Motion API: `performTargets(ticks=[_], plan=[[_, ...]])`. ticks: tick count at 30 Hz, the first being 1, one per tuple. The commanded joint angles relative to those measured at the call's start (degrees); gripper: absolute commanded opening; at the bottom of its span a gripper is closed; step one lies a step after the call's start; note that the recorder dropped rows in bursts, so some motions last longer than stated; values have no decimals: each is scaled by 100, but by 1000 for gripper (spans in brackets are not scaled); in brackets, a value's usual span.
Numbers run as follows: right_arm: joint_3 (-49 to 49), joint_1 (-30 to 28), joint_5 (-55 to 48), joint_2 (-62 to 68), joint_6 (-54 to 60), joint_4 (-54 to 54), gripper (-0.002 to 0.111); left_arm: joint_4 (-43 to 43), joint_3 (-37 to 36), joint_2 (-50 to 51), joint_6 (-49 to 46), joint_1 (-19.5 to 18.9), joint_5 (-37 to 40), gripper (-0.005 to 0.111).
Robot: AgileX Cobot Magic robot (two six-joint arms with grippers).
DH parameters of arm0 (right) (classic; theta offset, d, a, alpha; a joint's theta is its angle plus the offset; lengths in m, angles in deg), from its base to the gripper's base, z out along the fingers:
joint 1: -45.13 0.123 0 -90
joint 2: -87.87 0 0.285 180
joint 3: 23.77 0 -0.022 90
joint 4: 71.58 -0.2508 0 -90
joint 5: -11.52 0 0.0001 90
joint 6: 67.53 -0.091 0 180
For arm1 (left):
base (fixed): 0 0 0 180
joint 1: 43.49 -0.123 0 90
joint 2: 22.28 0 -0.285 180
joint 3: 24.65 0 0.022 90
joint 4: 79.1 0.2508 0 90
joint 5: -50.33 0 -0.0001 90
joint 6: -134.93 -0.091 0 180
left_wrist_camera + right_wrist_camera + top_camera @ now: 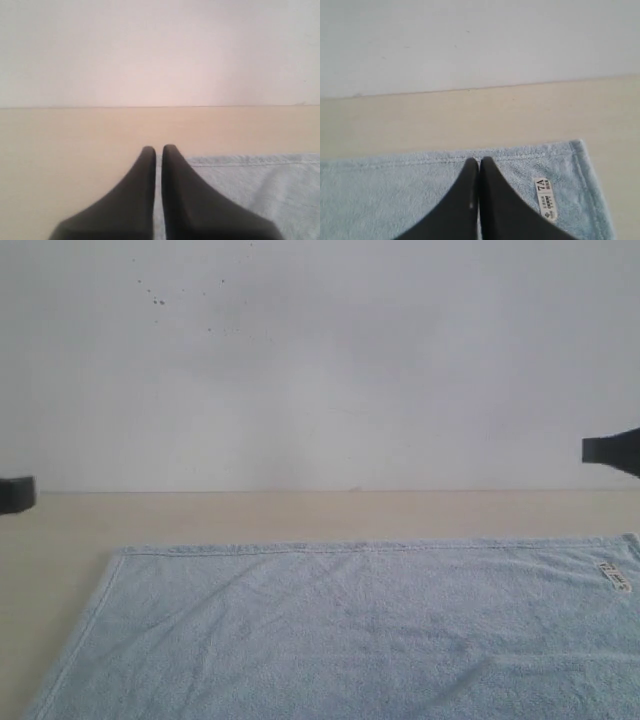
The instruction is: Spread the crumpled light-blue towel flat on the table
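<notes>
The light-blue towel (350, 630) lies flat and smooth on the beige table (300, 515), its stitched far hem straight and its white tag (614, 576) near the right corner. My left gripper (18, 494) shows only as a dark tip at the left edge, above bare table beside the towel. In the left wrist view this gripper (158, 150) is shut with nothing in it, the towel's corner (250, 175) beyond it. My right gripper (610, 450) hangs at the right edge. Its wrist view shows it (479, 162) shut and empty above the towel (395, 195), next to the tag (546, 199).
A plain white wall (320, 360) with a few dark specks rises behind the table's far edge. A strip of bare table (470, 120) runs between the towel's hem and the wall.
</notes>
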Motion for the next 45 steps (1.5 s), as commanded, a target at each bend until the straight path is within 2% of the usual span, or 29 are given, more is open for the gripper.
performTargets(ticks=[1,5,9,12,13,17,26,40,42,44,45], plan=[[-749,1317,1224,-1451,1189,-429,0,-160,-1122,-1225,88,9,153,4],[-1097,2122,2053,-2913,741,-429,0,-717,-1860,-2397,346,9,-159,4],[-1253,2336,2955,-4381,821,-429,0,-887,-2119,-3614,54,9,-501,4],[-1429,2336,2876,-6113,1689,-492,0,-887,-2126,-4856,-1553,9,35,4],[-1477,2336,2809,-6382,1697,-508,0,-887,-2126,-5073,-1810,9,131,4],[-1962,2336,2478,-8168,1654,-508,0,-887,-2126,-6326,-1971,9,1203,4],[-3851,2336,2449,-8218,664,-508,0,-887,-2572,-6143,-1971,9,1482,4],[-4176,2243,2675,-8253,648,-508,0,-887,-2572,-6143,-1971,9,1482,4],[-4315,2095,2211,-8253,636,-508,0,-887,-2572,-6143,-1971,9,1482,4],[-4490,1872,1799,-8253,-363,600,0,-887,-2572,-6143,-1971,9,1482,4],[-4566,1746,1664,-8253,-1070,1625,0,-887,-2572,-6143,-1971,9,1482,4]])
